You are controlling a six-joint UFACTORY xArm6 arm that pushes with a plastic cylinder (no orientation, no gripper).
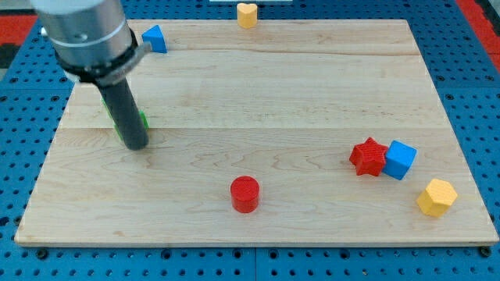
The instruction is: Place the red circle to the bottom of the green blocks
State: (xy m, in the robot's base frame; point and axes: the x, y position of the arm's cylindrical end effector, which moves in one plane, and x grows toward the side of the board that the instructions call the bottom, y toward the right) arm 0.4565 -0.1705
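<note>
The red circle (244,193) stands near the view's bottom, about the middle of the wooden board (258,94). The green blocks (143,121) sit at the view's left, almost wholly hidden behind my rod; only thin green slivers show, and their shapes cannot be made out. My tip (137,144) rests on the board just below the green blocks, well to the left of and above the red circle.
A red star (368,157) touches a blue cube (400,159) at the view's right. A yellow hexagon (436,197) lies at the bottom right. A blue block (155,38) sits at the top left, and a yellow heart (247,14) at the top edge.
</note>
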